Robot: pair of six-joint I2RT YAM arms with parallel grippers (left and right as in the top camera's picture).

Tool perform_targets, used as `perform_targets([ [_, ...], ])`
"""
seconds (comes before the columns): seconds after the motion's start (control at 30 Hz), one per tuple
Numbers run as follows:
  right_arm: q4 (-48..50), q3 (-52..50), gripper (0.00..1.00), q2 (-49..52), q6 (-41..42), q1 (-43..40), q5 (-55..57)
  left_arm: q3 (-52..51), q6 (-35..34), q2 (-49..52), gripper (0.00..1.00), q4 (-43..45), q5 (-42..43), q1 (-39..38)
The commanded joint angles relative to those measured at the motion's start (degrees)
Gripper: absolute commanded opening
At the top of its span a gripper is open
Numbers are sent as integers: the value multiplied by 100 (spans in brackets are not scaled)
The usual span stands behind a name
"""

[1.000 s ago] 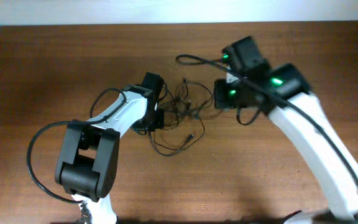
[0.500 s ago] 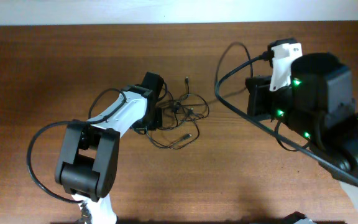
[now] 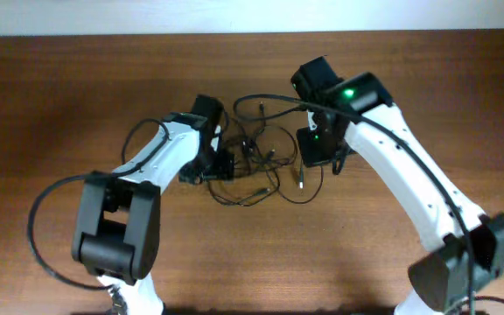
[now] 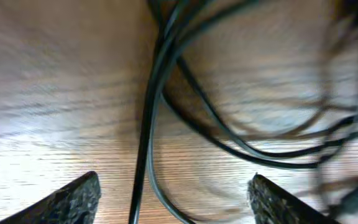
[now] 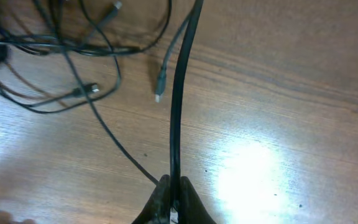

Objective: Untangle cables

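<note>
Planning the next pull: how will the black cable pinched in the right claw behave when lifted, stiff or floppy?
Probably floppy: the cable in the right claw is thin, and the tangle lies in loose curls. Likely light, so it should lift easily. It seems to run into that tangle, so it may drag other loops along.

cables (image 3: pixel 254 156) crowd centre, bare table (image 3: pixel 51 87) around
</note>
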Motion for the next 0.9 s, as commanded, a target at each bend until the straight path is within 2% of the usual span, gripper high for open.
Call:
perform_targets([
  [0.0, -59, 17, 4, 295, -39, -35, 68, 258, 151, -555, 82, 55, 184, 170],
  [0.1, -83, 17, 4, 448, -39, -46, 68, 256, 157, -570, 82, 20, 184, 179],
  [0.17, -103, 2, 4, 452, -33, -63, 66, 289, 643, -570, 82, 66, 402, 146],
  [0.27, -195, -26, 4, 452, 114, -264, 66, 330, 859, -570, 82, 109, 883, 133],
  [0.33, -271, -149, 4, 452, 111, -529, 66, 330, 1451, -568, 82, 122, 935, 42],
  [0.37, -269, -262, 4, 452, 111, -664, 66, 330, 1781, -568, 86, 90, 896, -9],
  [0.4, -236, -387, 4, 452, 111, -785, 66, 330, 1858, -568, 85, 103, 876, -11],
  [0.47, -61, -621, 4, 452, 111, -988, 59, 330, 2643, -570, 85, 105, 1419, -22],
  [0.57, 216, -850, 4, 452, 109, -1154, -240, 330, 2789, -570, 87, 149, 1661, -22],
  [0.63, 238, -863, 4, 452, 109, -1172, -286, 330, 2903, -570, 85, 129, 1517, -57],
  [0.67, 249, -863, 4, 452, 109, -1169, -289, 332, 3080, -570, 84, 133, 1150, -70],
  [0.73, 264, -866, 4, 452, 109, -1169, -308, 411, 3259, -586, 71, 131, 1032, -70],
  [0.87, 267, -866, 5, 452, 109, -1172, -352, 673, 3755, -715, 74, -118, 1906, -149],
])
